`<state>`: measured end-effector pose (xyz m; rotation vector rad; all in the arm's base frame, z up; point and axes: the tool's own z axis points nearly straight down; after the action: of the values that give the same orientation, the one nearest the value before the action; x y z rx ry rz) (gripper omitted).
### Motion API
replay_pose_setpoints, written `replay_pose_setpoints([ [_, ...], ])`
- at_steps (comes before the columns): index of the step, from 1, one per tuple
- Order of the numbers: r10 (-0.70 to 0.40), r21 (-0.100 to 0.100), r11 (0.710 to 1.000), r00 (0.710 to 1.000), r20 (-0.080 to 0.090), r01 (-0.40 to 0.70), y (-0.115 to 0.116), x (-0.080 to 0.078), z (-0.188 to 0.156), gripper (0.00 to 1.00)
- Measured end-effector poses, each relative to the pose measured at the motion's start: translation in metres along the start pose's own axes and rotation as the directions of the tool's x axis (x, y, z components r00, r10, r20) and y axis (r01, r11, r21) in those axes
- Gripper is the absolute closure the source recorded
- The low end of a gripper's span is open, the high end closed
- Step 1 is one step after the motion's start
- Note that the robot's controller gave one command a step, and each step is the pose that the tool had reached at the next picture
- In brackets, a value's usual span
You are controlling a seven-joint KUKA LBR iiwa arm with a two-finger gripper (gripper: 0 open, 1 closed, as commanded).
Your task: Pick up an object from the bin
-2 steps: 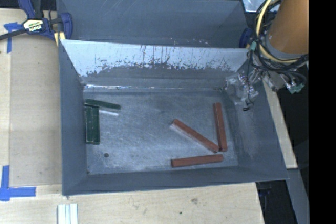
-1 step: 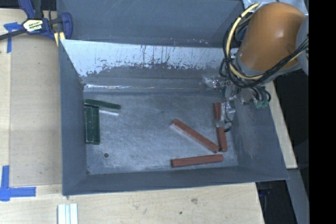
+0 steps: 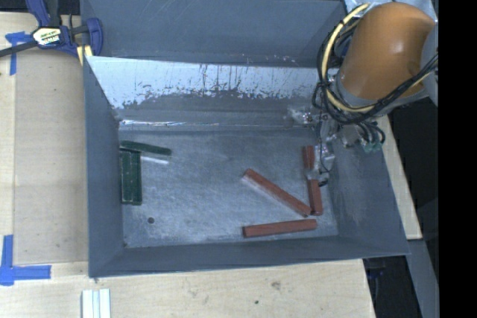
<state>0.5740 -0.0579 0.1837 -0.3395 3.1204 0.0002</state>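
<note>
Red-brown bar [image 3: 315, 199] lying flat at the foot of the bin's right wall, in the lower right of the floor, its upper end crossed by the gripper [image 3: 322, 162]. A short red-brown piece [image 3: 308, 157] just above may be the same bar; this cannot be told. The bar's lower end is near the tip of a diagonal red-brown bar [image 3: 274, 191], and a third bar [image 3: 279, 229] lies along the front wall, so the corner is crowded. Open floor of the bin [image 3: 209, 33] spreads leftward to two dark green blocks [image 3: 132, 176], close together. The arm enters from the right, its orange cover [image 3: 384, 48] above the right rim and the gripper pointing down. Whether the gripper is apart or closed cannot be told.
</note>
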Motion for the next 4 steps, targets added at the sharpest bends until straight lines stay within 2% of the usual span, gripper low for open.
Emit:
replay_pose_setpoints([
  [1, 0.003, 0.002, 1.0, 1.0, 0.006, -0.003, 0.024, 0.026, 0.053, 0.0],
  [2, 0.005, -0.002, 1.0, 1.0, -0.004, -0.005, 0.036, 0.046, 0.104, 0.0],
  [3, 0.025, 0.001, 1.0, 1.0, 0.002, -0.025, 0.06, 0.068, 0.111, 1.0],
  [4, 0.025, 0.001, 1.0, 1.0, 0.006, -0.025, 0.06, 0.066, 0.112, 0.0],
])
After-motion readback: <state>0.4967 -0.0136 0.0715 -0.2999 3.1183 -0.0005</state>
